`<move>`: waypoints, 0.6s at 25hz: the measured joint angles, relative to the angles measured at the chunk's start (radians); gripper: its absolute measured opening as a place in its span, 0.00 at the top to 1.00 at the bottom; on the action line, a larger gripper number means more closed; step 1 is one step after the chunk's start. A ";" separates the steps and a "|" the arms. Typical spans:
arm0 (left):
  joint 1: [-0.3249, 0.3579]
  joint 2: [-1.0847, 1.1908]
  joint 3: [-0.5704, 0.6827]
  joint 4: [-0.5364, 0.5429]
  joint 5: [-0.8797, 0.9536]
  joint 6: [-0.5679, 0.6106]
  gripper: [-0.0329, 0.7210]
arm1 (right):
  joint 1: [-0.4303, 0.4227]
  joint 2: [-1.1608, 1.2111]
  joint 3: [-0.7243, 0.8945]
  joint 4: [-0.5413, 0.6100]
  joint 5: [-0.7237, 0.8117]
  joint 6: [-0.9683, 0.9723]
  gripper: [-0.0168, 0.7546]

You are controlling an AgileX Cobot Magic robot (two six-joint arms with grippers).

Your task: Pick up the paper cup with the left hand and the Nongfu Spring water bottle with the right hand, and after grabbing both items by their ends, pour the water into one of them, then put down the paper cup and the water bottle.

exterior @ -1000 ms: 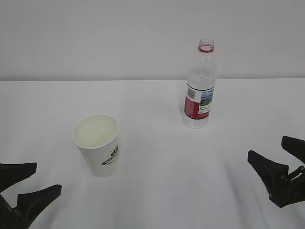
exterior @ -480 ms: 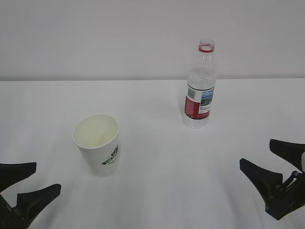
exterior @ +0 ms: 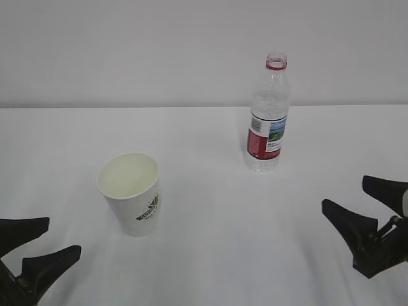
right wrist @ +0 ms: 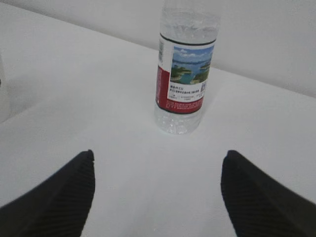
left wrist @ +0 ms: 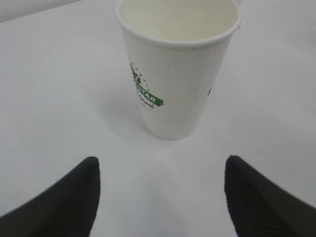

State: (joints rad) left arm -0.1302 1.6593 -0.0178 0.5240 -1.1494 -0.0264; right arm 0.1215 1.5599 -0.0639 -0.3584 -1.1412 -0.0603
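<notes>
The white paper cup (exterior: 129, 193) with a green logo stands upright on the table, left of centre; the left wrist view shows the cup (left wrist: 177, 74) just ahead of the fingers. My left gripper (exterior: 60, 236) sits at the bottom left, open and empty, short of the cup. The Nongfu Spring water bottle (exterior: 268, 117) stands upright and uncapped further back on the right, its label clear on the bottle (right wrist: 185, 79) in the right wrist view. Open and empty, my right gripper (exterior: 344, 194) hangs low at the right edge, well in front of the bottle. Water in the bottle cannot be made out.
Everything rests on a white table (exterior: 204, 140) that ends at a plain pale wall (exterior: 159, 51). A faint pale shape (right wrist: 2, 94) shows at the left edge of the right wrist view.
The right gripper shifted slightly left and up, and is still moving. The left gripper, the cup and the bottle stayed where they were.
</notes>
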 joint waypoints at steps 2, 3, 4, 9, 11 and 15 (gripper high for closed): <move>0.000 0.000 0.000 0.000 0.000 0.000 0.21 | 0.000 0.000 -0.021 0.000 0.000 0.000 0.20; 0.000 0.000 0.000 0.000 0.000 0.000 0.21 | 0.000 0.000 -0.029 0.000 0.000 0.000 0.20; 0.000 0.000 0.000 0.000 0.000 0.000 0.22 | 0.000 0.002 -0.039 0.000 -0.001 0.000 0.20; 0.000 0.000 0.000 -0.002 0.000 0.000 0.22 | 0.000 0.081 -0.095 0.000 -0.004 0.000 0.20; 0.000 0.000 0.000 -0.002 0.000 0.000 0.23 | 0.000 0.135 -0.123 -0.002 -0.004 0.000 0.20; 0.000 0.000 0.000 -0.002 0.000 0.000 0.23 | 0.000 0.219 -0.188 -0.016 -0.004 0.000 0.20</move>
State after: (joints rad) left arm -0.1302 1.6593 -0.0178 0.5223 -1.1494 -0.0264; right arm 0.1215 1.7794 -0.2523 -0.3740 -1.1456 -0.0603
